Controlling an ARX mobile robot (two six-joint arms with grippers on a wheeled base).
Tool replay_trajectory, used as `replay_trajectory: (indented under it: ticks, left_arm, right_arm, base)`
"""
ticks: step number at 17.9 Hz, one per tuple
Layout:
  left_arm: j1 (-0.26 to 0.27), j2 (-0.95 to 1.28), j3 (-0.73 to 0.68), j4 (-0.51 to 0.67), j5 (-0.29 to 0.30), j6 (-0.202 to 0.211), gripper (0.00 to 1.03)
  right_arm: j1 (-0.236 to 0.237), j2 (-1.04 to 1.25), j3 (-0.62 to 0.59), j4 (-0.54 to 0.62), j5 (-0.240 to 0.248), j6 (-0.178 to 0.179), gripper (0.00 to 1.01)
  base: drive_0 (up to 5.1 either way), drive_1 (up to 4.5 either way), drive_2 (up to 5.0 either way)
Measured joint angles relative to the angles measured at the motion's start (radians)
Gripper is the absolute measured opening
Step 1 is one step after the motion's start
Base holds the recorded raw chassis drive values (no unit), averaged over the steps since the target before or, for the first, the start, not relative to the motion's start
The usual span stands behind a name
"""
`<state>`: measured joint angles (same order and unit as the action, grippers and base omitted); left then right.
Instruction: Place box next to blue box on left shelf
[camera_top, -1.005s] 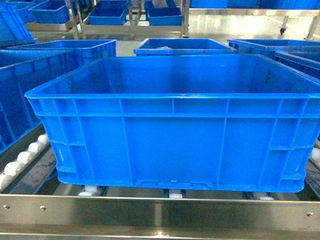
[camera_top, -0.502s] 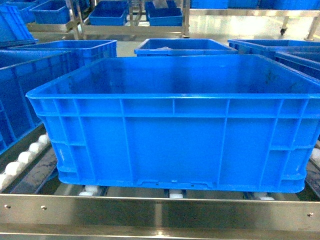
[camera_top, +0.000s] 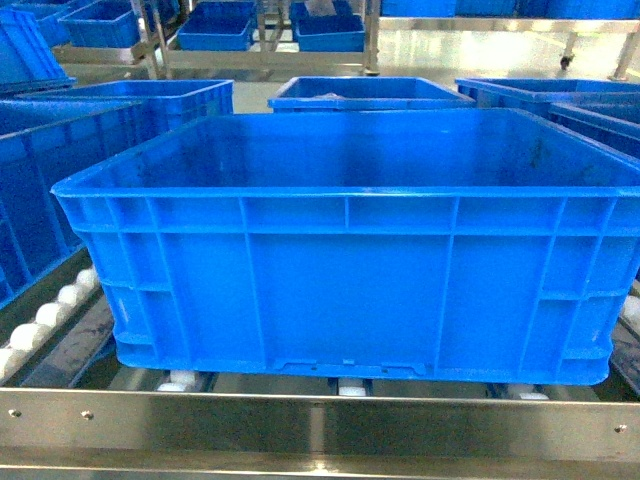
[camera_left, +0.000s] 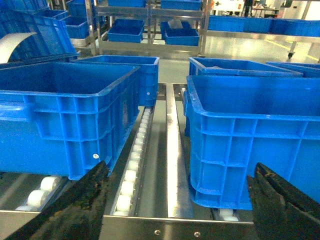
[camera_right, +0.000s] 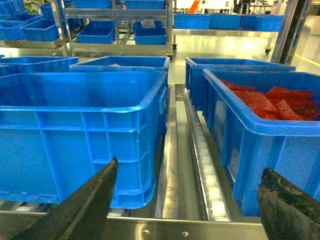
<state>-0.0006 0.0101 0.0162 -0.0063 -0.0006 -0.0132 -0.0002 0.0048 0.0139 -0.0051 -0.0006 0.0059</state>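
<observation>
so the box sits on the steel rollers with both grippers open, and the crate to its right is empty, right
Not quite: the crate on the right holds red packets, as the right wrist view shows. The box does sit on the rollers with both grippers open.

Warehouse or factory floor: steel roller racks, blue crates everywhere (polished floor).

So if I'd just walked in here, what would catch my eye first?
Probably the big blue box filling the middle, sitting on the steel shelf with its white rollers. Next, the red packets piled in the crate on its right. Then the dark open end effectors, left and right, holding nothing.
</observation>
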Motion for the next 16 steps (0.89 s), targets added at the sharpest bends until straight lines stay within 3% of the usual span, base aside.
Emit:
replay_trajectory:
  ticks: [1,16]
  left_arm:
    - [0.000,0.000,0.000,0.000,0.000,0.000,0.98]
    - [0.000,0.000,0.000,0.000,0.000,0.003,0.98]
  right_arm:
    - [0.000,0.000,0.000,0.000,0.000,0.000,1.00]
    - [0.000,0.000,0.000,0.000,0.000,0.000,0.98]
  base:
    - [0.0,0.00,0.0]
    - [0.0,0.00,0.0]
